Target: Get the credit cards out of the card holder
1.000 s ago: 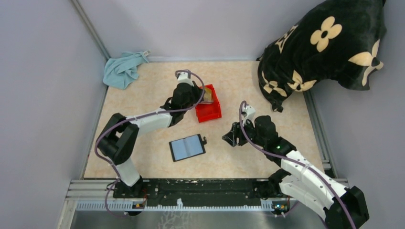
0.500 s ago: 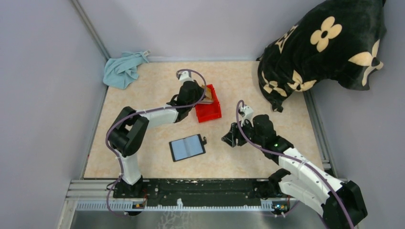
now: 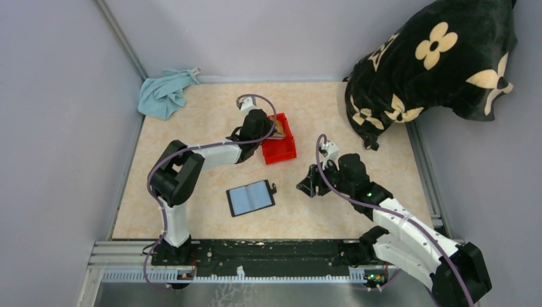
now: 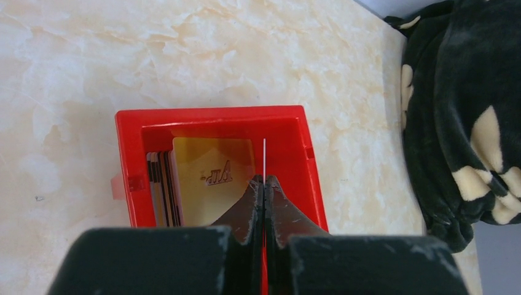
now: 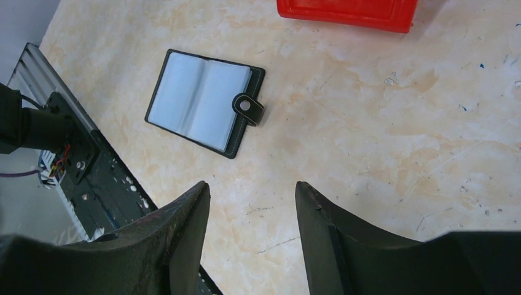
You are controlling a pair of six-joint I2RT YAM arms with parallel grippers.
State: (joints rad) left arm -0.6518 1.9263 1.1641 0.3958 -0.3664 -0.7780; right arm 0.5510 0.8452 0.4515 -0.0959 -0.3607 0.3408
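Note:
The card holder [image 3: 250,197] lies open on the table, blue inside, its snap tab to the right; the right wrist view shows the card holder [image 5: 199,101] with nothing in its visible pockets. My left gripper [image 3: 273,131] [image 4: 264,178] hangs over the red bin [image 3: 281,152] [image 4: 209,115], shut on a thin credit card [image 4: 264,157] seen edge-on. In the bin lean a tan card [image 4: 212,178] and several dark cards [image 4: 161,184]. My right gripper [image 3: 307,185] [image 5: 252,187] stands open just right of the card holder, holding nothing.
A blue cloth [image 3: 165,93] lies in the far left corner. A black cushion with cream flowers [image 3: 434,64] [image 4: 467,123] fills the far right corner. Grey walls close the sides, and a metal rail [image 3: 255,256] runs along the near edge.
The left arm's elbow swung right and its gripper edged further over the red bin, still shut on the card. The right arm has barely shifted.

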